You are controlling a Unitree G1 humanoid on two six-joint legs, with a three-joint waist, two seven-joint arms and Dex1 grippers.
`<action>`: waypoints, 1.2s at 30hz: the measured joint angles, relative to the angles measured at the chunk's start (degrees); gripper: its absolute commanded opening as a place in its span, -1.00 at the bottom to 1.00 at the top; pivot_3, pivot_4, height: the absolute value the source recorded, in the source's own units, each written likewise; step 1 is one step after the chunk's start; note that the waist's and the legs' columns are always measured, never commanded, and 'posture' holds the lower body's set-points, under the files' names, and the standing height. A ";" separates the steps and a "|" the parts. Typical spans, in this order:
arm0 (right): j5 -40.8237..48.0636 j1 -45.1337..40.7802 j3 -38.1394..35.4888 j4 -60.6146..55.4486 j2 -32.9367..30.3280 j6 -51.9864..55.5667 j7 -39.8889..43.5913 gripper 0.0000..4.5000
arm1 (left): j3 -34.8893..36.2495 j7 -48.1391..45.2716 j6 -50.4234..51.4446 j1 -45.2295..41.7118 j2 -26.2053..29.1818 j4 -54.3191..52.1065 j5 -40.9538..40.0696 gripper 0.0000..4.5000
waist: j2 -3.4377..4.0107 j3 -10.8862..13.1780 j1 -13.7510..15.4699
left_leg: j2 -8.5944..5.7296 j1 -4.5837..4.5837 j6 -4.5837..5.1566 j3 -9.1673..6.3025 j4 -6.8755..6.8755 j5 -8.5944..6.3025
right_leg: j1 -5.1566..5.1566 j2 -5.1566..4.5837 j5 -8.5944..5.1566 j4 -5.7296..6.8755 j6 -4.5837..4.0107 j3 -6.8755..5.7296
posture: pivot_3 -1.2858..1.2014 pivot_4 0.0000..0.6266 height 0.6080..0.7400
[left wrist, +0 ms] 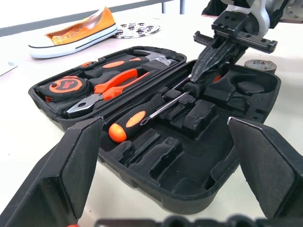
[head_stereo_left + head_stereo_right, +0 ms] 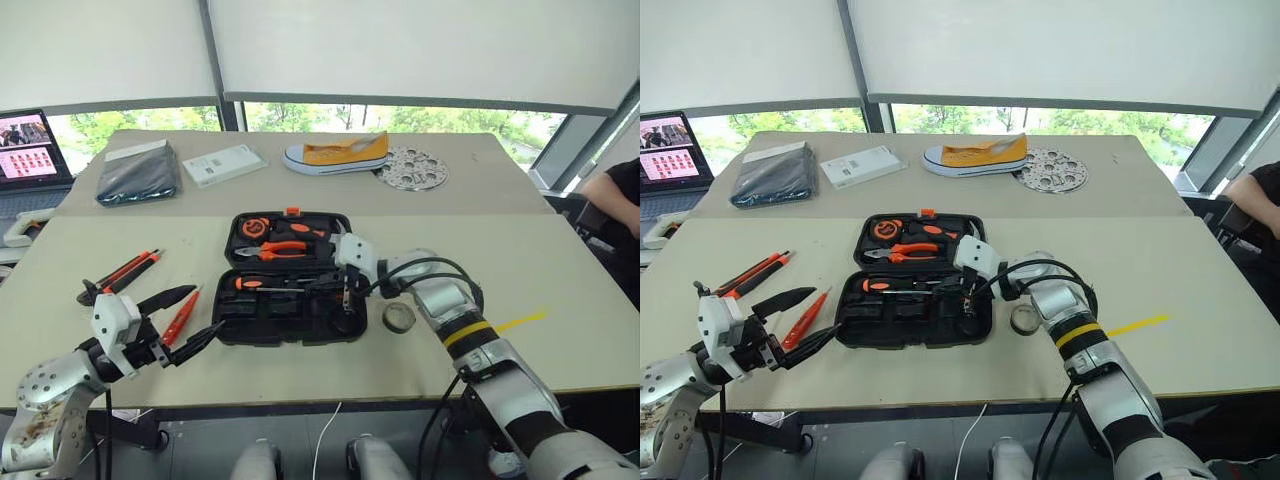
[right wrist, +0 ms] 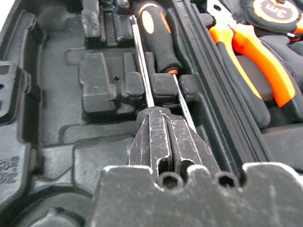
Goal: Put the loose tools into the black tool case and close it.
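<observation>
An open black tool case (image 2: 290,290) lies near the middle of the near table (image 2: 560,300), its two halves spread flat with the far half holding orange-handled pliers (image 2: 280,250), a round tape measure (image 2: 254,229) and a hammer (image 1: 154,57), and a small orange latch (image 2: 292,211) at its far edge. In the near half, one orange-and-black screwdriver (image 1: 139,118) rests in a moulded slot close to the hinge line, and a second thin metal shaft (image 3: 141,61) lies just beside it. The right gripper (image 2: 345,297) reaches into the near half from the right; its two black fingers (image 3: 163,142) are pressed together, closed at the end of that second shaft, though whether they pinch it cannot be told. The left gripper (image 2: 182,322) hovers above the table just left of the case, its fingers spread wide and holding nothing. Between those fingers on the table lies a slim orange tester screwdriver (image 2: 182,317). Farther left lie an orange-and-black utility knife (image 2: 128,270) and another long dark tool close beside it. A small roll of tape (image 2: 399,318) sits on the table just right of the case, near the right arm. On the far table rest a dark wrapped packet (image 2: 140,172), a white flat box (image 2: 224,165), an orange shoe (image 2: 336,154) and a perforated metal disc (image 2: 411,168). A laptop (image 2: 30,150) stands at the far left.
</observation>
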 measured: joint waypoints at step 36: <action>26.79 27.54 -24.92 -31.00 -20.59 -7.99 14.98 0.99 | 27.45 9.50 31.49 21.41 8.93 5.15 -7.67 1.00 | -0.20 0.07 -0.48 | 0.17 0.17 -0.71 0.02 -0.08 -0.46 | 0.00 -0.14 -0.77 -0.03 -0.01 -0.01 | 0.03 -0.52 1.00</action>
